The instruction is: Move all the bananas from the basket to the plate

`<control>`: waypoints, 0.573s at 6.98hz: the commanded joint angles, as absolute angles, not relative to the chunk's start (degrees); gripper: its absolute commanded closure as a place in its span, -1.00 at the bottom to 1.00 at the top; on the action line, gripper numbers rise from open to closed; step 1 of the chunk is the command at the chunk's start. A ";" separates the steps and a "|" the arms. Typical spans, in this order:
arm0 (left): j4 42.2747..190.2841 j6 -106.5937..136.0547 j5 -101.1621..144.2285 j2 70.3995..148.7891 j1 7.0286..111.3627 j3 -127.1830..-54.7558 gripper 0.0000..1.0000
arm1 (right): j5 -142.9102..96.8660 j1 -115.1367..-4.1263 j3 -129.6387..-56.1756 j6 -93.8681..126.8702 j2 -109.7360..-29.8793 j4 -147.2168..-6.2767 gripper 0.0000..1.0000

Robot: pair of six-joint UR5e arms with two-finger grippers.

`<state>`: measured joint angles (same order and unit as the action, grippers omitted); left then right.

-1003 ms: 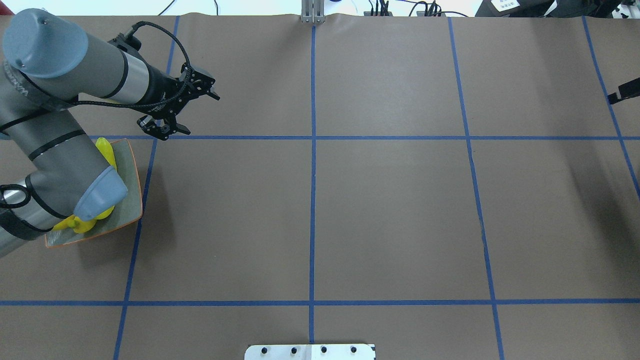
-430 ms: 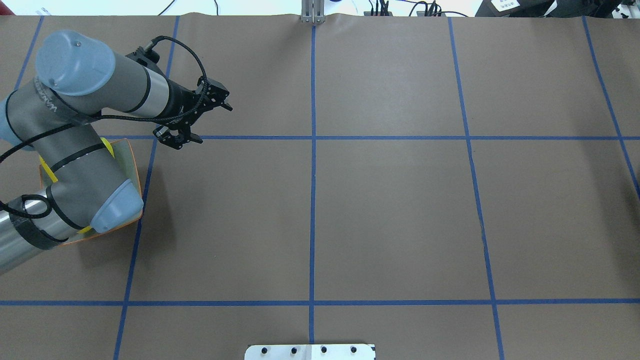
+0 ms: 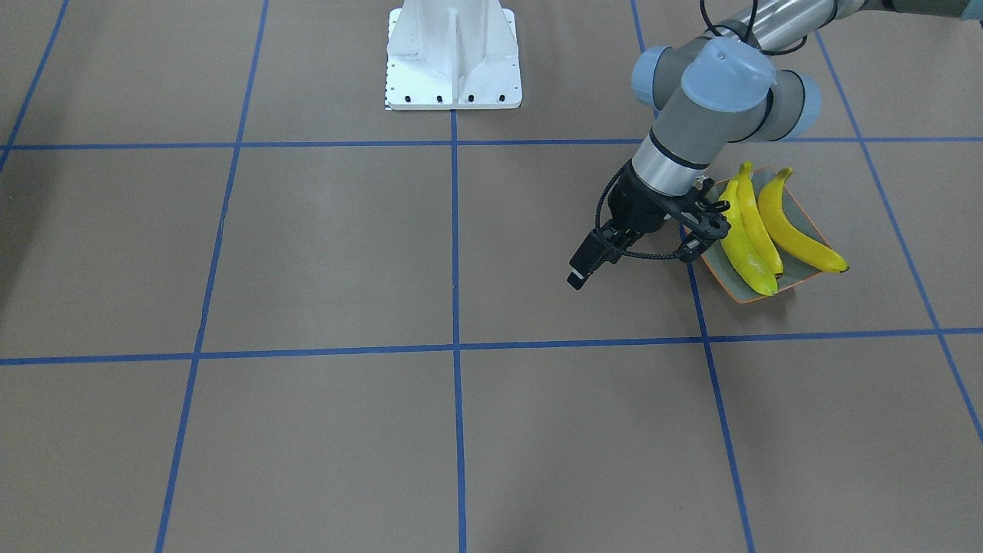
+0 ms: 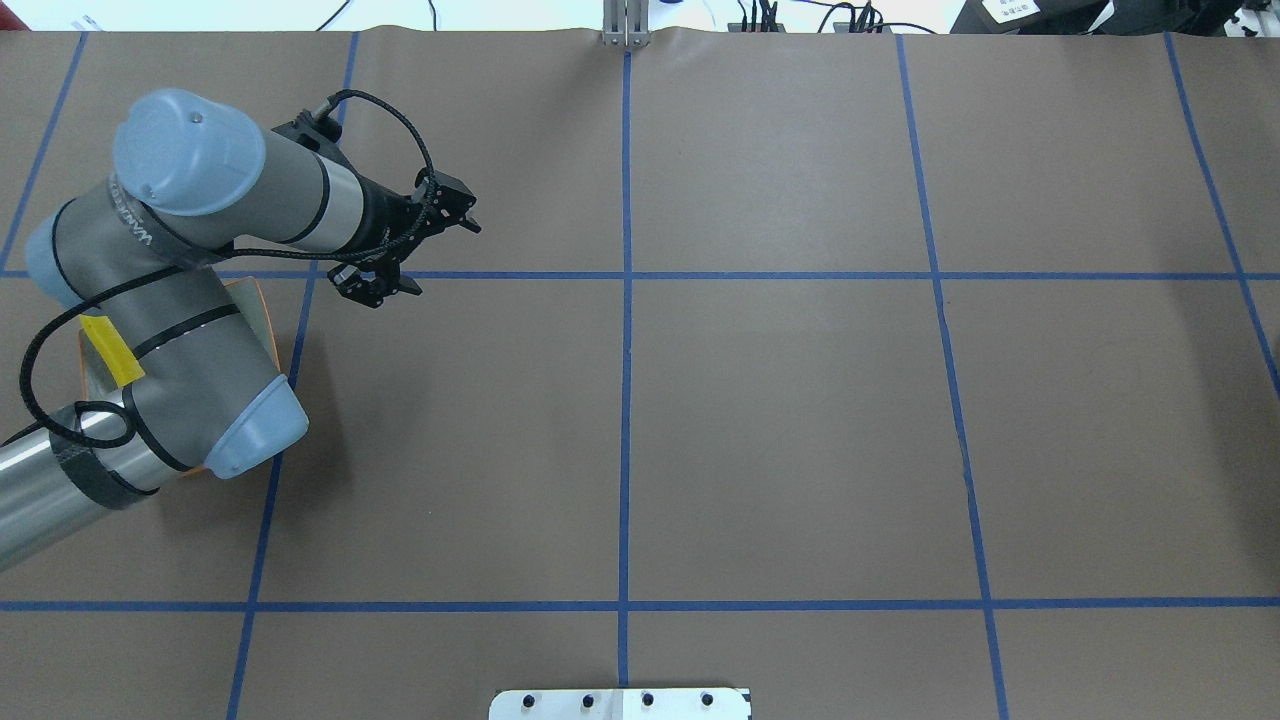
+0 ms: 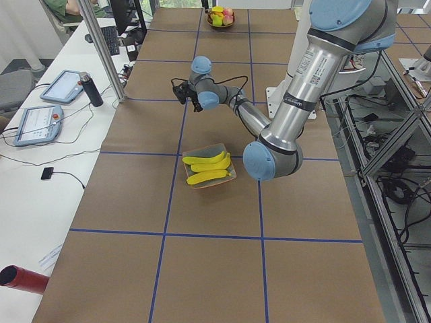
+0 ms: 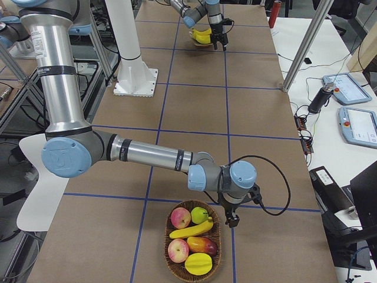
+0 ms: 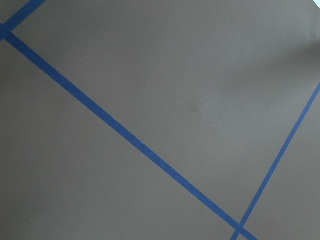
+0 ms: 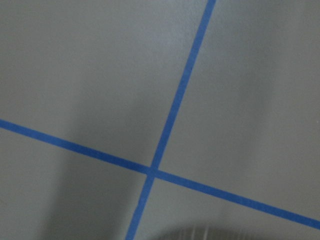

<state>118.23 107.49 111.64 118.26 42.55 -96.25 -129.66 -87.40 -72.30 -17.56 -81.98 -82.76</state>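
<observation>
left pincer (image 3: 706, 229) spread, empty, beside grey-green squarish plate (image 3: 729, 278) of three yellow bananas (image 3: 791, 230) | right pincer (image 6: 234, 219) by woven basket (image 6: 171, 268), likely for last banana (image 6: 191, 229); spread

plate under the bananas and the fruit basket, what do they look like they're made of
Plate: looks like glazed ceramic, smooth grey-green with a thin orange-brown rim; painted plastic cannot be ruled out. Basket: looks like woven wicker or rattan, matt brown, with a braided texture showing along its rim.
</observation>
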 commanded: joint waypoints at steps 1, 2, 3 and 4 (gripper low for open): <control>119.62 107.49 110.66 118.30 41.84 -95.10 -1.00 | -127.80 -87.45 -71.54 -21.94 -82.61 -83.84 -0.55; 119.71 107.49 110.65 118.30 41.84 -94.75 -1.00 | -127.44 -87.36 -71.28 -26.32 -82.70 -84.54 -0.48; 119.71 107.49 110.65 118.30 41.57 -94.49 -1.00 | -126.57 -87.36 -71.19 -27.85 -82.71 -84.64 -0.49; 120.06 107.49 110.57 118.21 41.57 -94.40 -1.00 | -126.56 -87.36 -70.93 -27.95 -82.88 -84.64 -0.49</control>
